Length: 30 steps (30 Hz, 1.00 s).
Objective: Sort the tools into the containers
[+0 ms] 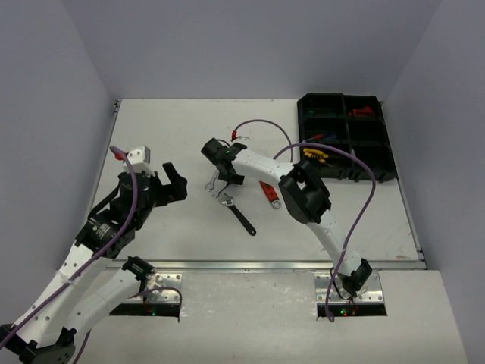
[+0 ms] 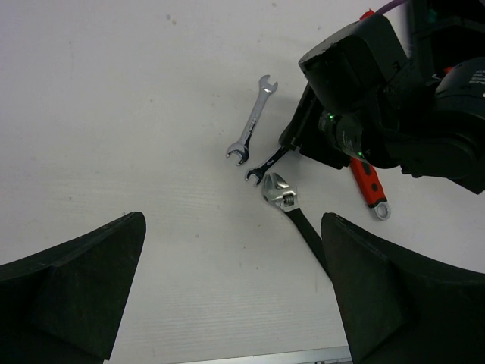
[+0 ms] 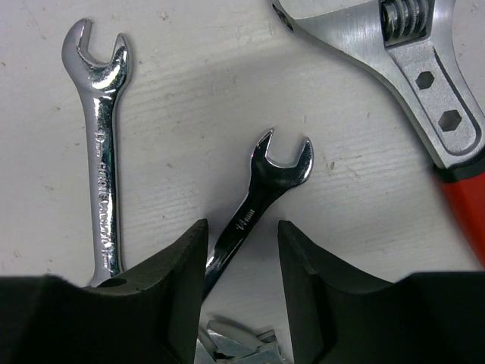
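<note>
While some tools (image 1: 318, 154) are already lying in the tray (image 1: 364, 176), four wrenches (image 1: 241, 216) are being left on the worktop (image 1: 174, 121), the small wrench (image 3: 282, 163) being straddled by the narrowed, unclamped right end effector (image 3: 241, 231), the left end effector (image 2: 233, 227) being held wide.

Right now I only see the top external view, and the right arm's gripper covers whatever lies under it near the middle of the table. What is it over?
Observer: A short silver open-end wrench. The right gripper straddles its shank.
Operator: Is it clamped on the wrench?
Observer: Not visibly. Bare table shows between the shank and one finger.
Operator: Could anything nearby get pinched with it?
Observer: A longer silver wrench lies just outside the other finger, apart from the short one.
</note>
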Available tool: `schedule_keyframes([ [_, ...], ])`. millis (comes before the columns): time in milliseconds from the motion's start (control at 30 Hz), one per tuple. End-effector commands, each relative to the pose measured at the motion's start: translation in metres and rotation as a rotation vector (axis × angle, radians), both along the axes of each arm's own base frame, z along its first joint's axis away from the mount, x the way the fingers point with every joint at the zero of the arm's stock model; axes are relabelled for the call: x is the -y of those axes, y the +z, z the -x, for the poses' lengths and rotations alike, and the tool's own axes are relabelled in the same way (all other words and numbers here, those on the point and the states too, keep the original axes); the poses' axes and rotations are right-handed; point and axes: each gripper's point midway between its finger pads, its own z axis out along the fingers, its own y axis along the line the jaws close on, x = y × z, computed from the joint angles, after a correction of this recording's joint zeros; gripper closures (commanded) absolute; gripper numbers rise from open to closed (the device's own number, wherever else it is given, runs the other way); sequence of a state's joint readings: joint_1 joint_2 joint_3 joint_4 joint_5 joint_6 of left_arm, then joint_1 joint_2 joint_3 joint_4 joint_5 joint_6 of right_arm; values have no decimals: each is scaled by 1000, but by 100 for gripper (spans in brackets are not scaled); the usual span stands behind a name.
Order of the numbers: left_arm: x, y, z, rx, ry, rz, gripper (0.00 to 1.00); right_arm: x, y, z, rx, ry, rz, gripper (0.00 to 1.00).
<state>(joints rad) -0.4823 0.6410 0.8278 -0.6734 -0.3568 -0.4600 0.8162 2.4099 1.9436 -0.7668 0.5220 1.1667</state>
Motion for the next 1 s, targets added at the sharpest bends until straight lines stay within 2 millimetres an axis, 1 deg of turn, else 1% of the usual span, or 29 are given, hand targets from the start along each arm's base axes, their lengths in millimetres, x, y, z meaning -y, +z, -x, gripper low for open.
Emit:
schedule_keyframes([
  [0,6,14,-1,64,-22,27,0,-9,-27,7,-39,-72,-36,57],
  [100,7,14,-1,64,-25,26,0,-15,-35,10,-57,-89,-65,60],
  [133,7,14,-1,64,-25,27,0,-18,-41,12,-69,-95,-86,61],
  [233,7,14,0,67,-26,28,0,-22,-55,18,-102,-115,-114,73],
  [300,7,15,1,71,-26,30,0,-26,-55,17,-97,-114,-126,80],
  [400,7,15,1,72,-26,30,0,-31,-54,16,-100,-110,-148,83],
  [500,6,17,2,78,-22,33,0,-35,-47,14,-93,-79,-148,88],
  [633,6,17,2,80,-22,33,0,-37,-37,15,-79,-17,-117,99],
  [700,6,17,2,80,-20,33,0,-38,-32,17,-74,25,-90,100],
  [767,5,17,2,80,-19,34,0,-43,-28,22,-74,90,-66,100],
  [800,5,17,3,81,-19,34,0,-46,-29,27,-83,121,-59,100],
  [933,5,18,3,83,-17,35,0,-57,-39,56,-147,232,-39,97],
  [967,5,18,3,84,-17,35,0,-56,-42,60,-157,244,-32,97],
])
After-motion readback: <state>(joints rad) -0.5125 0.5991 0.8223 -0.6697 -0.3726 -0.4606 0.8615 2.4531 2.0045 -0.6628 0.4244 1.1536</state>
